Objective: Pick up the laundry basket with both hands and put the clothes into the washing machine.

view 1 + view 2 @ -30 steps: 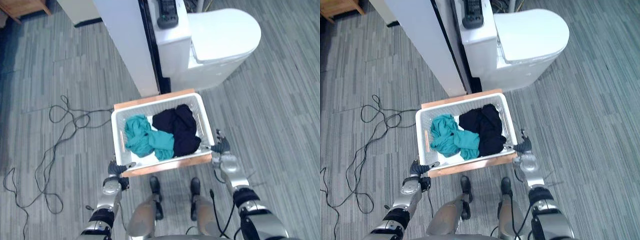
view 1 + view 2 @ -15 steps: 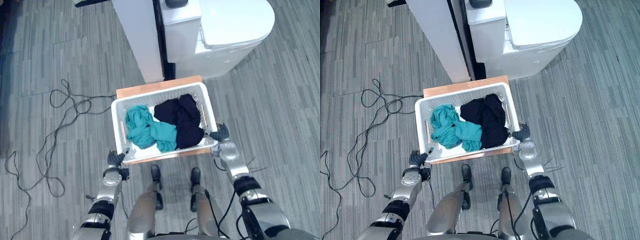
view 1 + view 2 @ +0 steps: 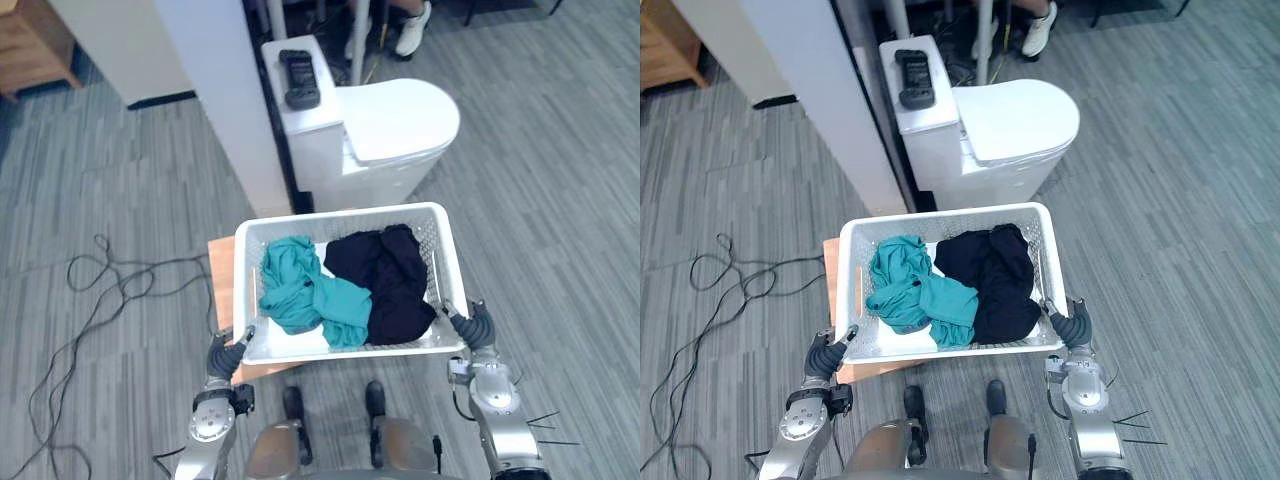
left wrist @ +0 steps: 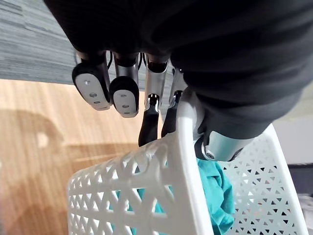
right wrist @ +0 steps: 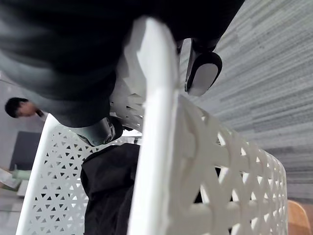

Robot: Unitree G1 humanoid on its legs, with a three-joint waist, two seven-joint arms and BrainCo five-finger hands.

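Round the laundry basket (image 3: 340, 214) rim, left hand (image 3: 224, 354) and right hand (image 3: 476, 329), each closed in a grip.

Left robot hand (image 3: 224, 358) curled on basket (image 3: 340, 211) rim; right robot hand (image 3: 477, 331) likewise.

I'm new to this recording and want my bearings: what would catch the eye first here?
The white laundry basket stands out in the middle, gripped at its near corners by the left hand and right hand. It holds a teal garment on its left and a black garment on its right. Just beyond it sits a white appliance with a rounded lid, a dark handset lying on its top.
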